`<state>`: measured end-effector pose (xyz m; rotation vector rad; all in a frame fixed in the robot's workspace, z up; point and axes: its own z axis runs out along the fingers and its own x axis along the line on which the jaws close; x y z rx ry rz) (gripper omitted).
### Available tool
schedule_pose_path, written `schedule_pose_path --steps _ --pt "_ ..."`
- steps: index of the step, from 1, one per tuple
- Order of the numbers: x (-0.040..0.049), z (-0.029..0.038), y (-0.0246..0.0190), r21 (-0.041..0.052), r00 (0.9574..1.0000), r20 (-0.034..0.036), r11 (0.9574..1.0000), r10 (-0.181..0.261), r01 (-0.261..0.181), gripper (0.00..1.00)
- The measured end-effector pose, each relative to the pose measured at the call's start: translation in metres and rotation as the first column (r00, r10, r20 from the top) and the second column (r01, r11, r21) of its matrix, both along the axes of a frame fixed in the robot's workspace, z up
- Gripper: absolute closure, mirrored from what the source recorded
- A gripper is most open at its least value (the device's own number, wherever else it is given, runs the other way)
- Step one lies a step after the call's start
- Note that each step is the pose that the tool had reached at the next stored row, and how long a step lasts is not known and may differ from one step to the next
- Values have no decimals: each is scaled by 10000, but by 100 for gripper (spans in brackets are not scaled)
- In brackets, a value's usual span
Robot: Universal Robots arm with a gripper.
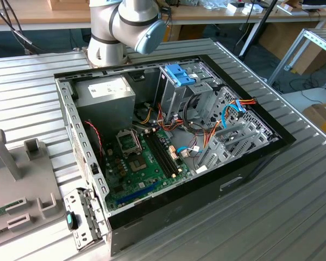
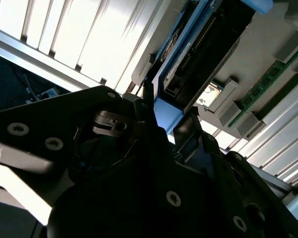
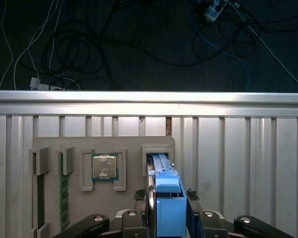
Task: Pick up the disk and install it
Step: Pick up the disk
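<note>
I'm closing my gripper (image 3: 166, 196) down onto the disk (image 3: 169, 208). In the first wrist view the fingers (image 3: 140, 194) are sitting one on each flat side of it, approx. touching, so the opening is only as wide as the disk is thick. No gap is showing betw. pads and disk, so I'm reading it as clamped.

The disk is standing on edge w/ its blue carrier rail facing the cam. Its far end is sitting in or just over a slot of the grey fixture plate (image 3: 104, 208); I can't tell which. That slot is next to the holder w/ the CPU chip (image 3: 105, 166), on the side away from the green RAM stick (image 3: 63, 193). The plate is lying on the ribbed metal table (image 3: 238, 158).

In the second wrist view the gripper (image 2: 166, 116) is showing as dark bodywork, w/ the blue end of the disk (image 2: 181, 59) running out betw. the fingers (image 2: 145, 96) and its white label catching light.

In the exterior view my arm (image 1: 125, 24) is rising behind the open PC case (image 1: 206, 190) on the table (image 1: 293, 206). The fixture plate (image 1: 22, 179) is lying at the exterior view's left, right beside the case. Inside the case, the power supply (image 1: 106, 89) is sitting toward the arm base, the motherboard (image 1: 146, 163) is lying flat, and the upright drive cage (image 1: 176, 95) is carrying a blue bracket (image 1: 180, 73) on top.
</note>
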<state>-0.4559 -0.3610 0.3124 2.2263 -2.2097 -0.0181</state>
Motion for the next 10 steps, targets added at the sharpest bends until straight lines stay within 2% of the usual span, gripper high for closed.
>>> schedule_pose_path --steps 4,5,10 --pt "0 1 0 0 10000 -2 10000 0 0 59" --pt "0 1 0 0 10000 -1 10000 0 0 64" --pt "0 1 0 2 10000 -1 10000 0 0 64"
